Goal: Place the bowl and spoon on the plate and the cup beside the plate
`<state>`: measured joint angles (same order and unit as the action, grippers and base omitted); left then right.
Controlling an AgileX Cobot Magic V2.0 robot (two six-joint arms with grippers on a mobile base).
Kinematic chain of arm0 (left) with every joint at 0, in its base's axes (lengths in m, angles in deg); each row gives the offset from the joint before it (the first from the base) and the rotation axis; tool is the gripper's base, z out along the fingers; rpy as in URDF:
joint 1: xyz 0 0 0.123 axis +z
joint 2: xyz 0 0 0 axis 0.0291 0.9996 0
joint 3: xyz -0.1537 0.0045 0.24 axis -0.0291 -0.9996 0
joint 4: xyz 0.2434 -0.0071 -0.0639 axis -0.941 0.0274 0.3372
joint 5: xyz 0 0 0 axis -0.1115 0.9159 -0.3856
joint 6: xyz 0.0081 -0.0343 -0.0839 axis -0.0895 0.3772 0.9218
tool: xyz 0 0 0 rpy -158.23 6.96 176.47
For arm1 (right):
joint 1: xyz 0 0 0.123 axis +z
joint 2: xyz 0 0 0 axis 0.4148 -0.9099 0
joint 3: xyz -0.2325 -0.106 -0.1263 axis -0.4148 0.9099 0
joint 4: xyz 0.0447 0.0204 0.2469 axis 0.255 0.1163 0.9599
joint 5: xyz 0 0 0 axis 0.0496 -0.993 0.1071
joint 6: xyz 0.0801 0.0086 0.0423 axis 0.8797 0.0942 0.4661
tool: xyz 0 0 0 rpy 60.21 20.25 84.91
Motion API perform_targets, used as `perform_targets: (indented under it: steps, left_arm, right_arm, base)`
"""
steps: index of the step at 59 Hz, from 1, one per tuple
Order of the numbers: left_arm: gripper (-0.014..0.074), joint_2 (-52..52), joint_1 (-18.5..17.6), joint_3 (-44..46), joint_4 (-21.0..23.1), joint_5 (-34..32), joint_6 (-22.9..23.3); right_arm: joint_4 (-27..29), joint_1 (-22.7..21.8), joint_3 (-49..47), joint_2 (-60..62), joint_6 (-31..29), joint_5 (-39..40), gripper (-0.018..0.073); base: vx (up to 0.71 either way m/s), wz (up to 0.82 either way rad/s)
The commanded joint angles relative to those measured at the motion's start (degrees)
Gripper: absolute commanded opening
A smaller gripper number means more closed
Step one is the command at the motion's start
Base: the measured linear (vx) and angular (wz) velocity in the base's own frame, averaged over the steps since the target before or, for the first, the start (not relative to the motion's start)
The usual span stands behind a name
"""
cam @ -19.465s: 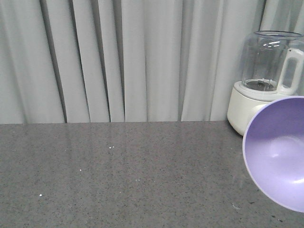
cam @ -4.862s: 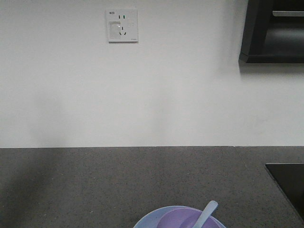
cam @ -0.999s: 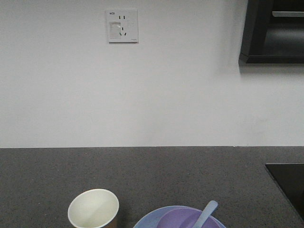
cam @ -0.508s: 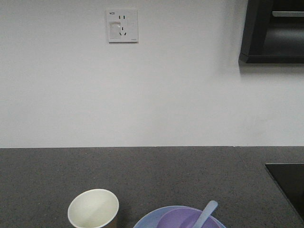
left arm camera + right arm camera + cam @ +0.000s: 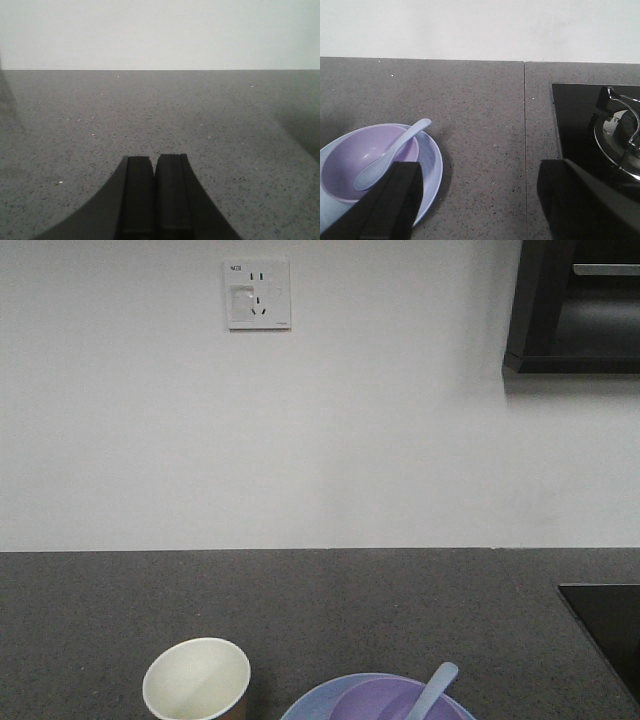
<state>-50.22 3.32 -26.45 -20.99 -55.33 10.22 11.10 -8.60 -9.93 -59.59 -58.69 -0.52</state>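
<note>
- Your left gripper [image 5: 154, 195] has its jaws pressed together, empty, over the grey speckled counter [image 5: 160, 115].
- Your right gripper [image 5: 477, 205] is spread wide, empty.
- You see the lavender plastic bowl [image 5: 357, 160] on the pale blue plate [image 5: 431, 170], the pale blue spoon [image 5: 390, 154] in the bowl.
- You see the brown paper cup [image 5: 196, 680] just beside the plate.
</note>
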Motion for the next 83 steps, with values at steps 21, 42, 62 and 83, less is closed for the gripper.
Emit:
perform_targets:
  steps: [21, 42, 62, 83]
  left_arm:
    - [-0.0006, -0.7, 0.1, -1.4, 0.6, -4.5, 0.3]
    - [-0.0006, -0.7, 0.1, -1.4, 0.6, -4.5, 0.3]
    - [-0.0006, -0.8, 0.1, -1.4, 0.6, -4.4, 0.3]
    - [-0.0006, -0.8, 0.1, -1.4, 0.6, -4.4, 0.3]
  right_arm:
    - [10.2, -15.1, 21.2, 9.1, -14.7, 33.2, 0.0113]
    - [6.4, -18.2, 47.8, 27.1, -15.2, 51.1, -0.0012]
    - [6.7, -18.1, 46.8, 26.6, -15.2, 48.2, -0.0012]
    - [6.7, -18.1, 46.8, 26.6, -15.2, 48.2, -0.0012]
  base:
    - [0.00, 0.00]
    - [0.00, 0.00]
    - [0.00, 0.00]
    - [0.00, 0.00]
